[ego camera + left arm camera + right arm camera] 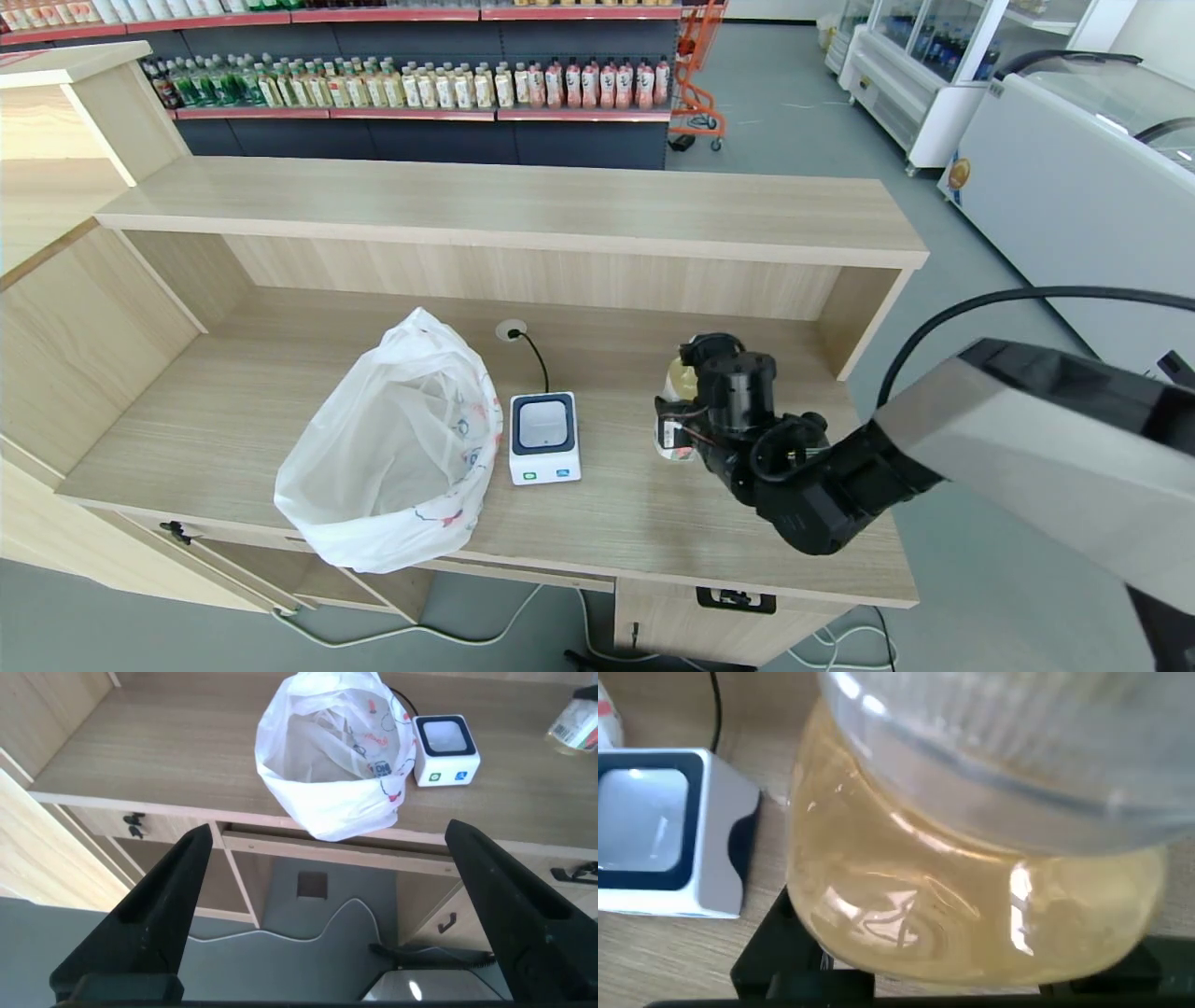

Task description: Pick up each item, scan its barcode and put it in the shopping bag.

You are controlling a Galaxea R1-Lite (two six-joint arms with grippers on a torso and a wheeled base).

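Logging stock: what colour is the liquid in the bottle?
Pale amber, through the clear bottle; right wrist view shows it best.

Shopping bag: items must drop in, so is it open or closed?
Open. The shopping bag stands on the counter with its mouth spread wide, inside visible.

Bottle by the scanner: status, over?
Left pincer open, out front of the counter. Right pincer at the bottle, right of the scanner. Nothing between bottle and scanner.
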